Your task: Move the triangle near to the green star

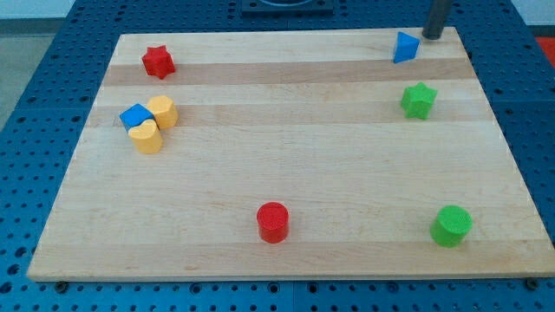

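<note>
A blue triangle (405,48) lies near the top right corner of the wooden board (286,173). A green star (418,100) sits just below it, about one block's width away. My tip (432,35) is at the board's top edge, just to the right of and slightly above the triangle, a small gap between them.
A red star (158,61) is at the top left. A blue cube (133,117) touches two yellow blocks (154,124) at the left. A red cylinder (272,222) is at the bottom middle, a green cylinder (452,225) at the bottom right.
</note>
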